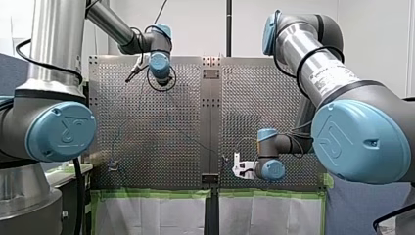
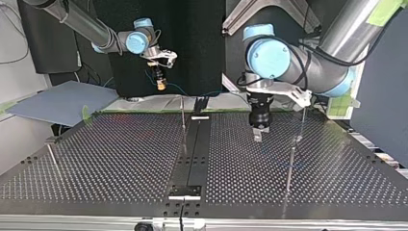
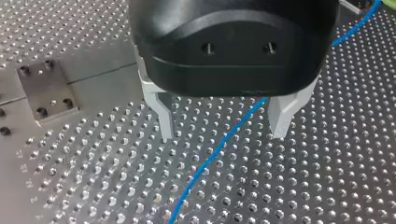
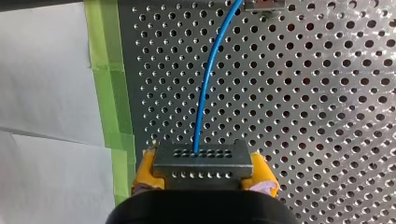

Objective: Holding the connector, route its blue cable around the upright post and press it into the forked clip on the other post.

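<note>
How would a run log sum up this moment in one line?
right pincer: holding connector | left pincer: open over blue cable

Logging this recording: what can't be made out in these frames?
Forked clip: top view, the posts are too thin to show which bears it.
Blue cable: left wrist view, the black body of my left claw hides its upper run.
Connector: right wrist view, my right claw covers its lower part; the edge cuts off the cable.

— Any writing you can read here?
— Only the embossed UR mark on my left arm's blue cap and my right arm's blue cap, and small letters along the plate's edge. You'll find the tube label illegible.
</note>
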